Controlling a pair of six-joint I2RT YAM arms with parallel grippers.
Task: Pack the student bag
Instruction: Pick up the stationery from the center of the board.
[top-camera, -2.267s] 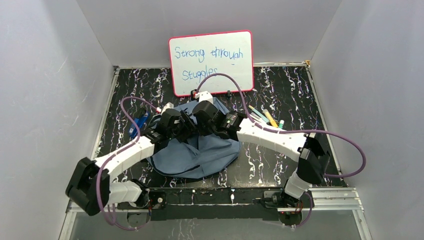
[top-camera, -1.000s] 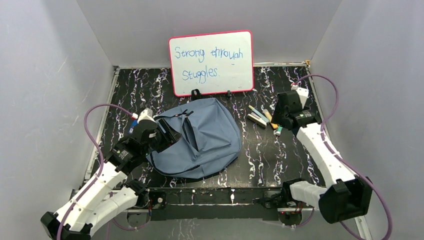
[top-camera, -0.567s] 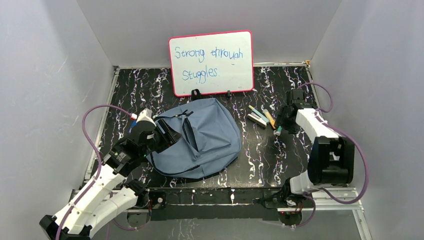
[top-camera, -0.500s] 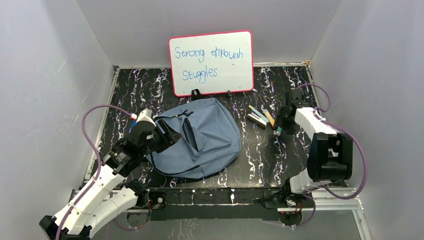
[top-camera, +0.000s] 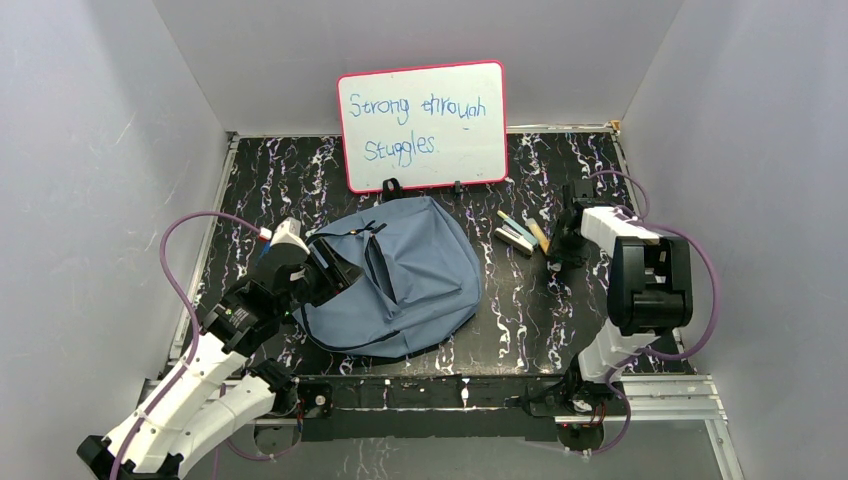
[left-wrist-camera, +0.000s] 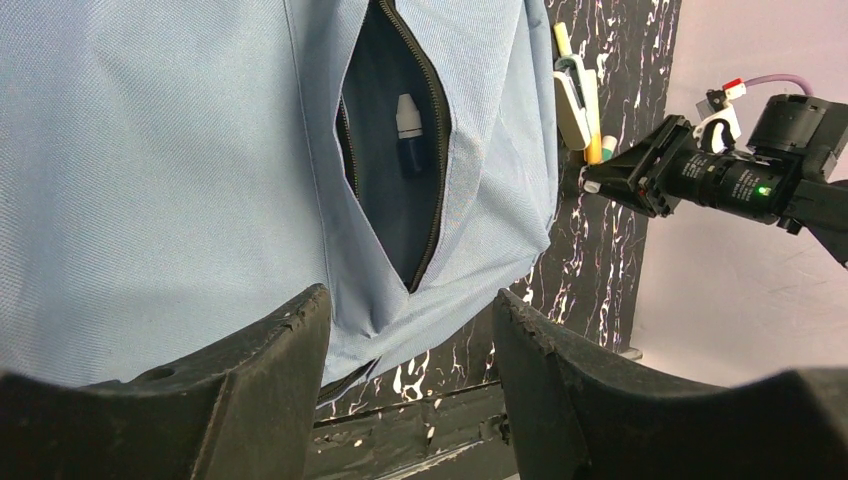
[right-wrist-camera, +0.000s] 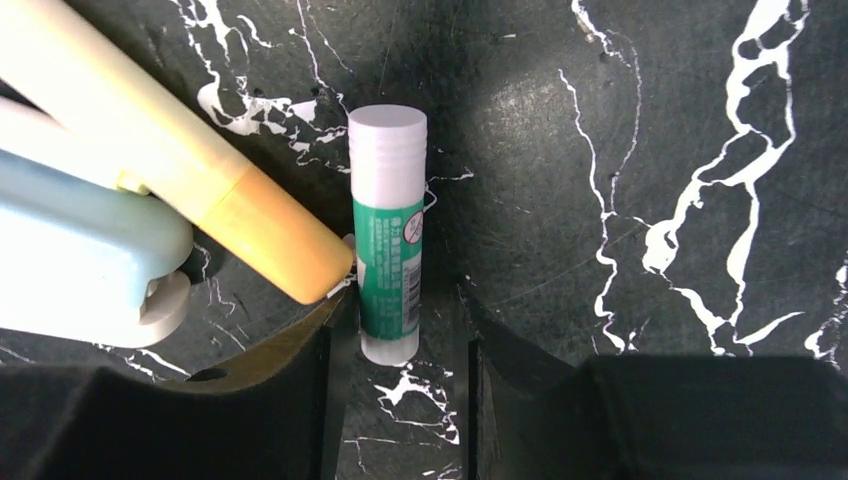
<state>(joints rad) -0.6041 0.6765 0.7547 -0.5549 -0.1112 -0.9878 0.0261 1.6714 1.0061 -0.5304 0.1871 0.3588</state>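
Right fingers (right-wrist-camera: 250, 410), open, straddle the green-labelled white plastic glue stick (right-wrist-camera: 388, 240); closing may snag the adjacent yellow marker (right-wrist-camera: 200, 180). Left fingers (left-wrist-camera: 250, 400) stand open.

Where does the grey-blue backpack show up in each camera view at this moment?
Top external: backpack at table centre, below the whiteboard.
Left wrist: fills left and middle, pocket unzipped.
Right wrist: not in it.
Shared landmark: yellow marker, seen in all three.
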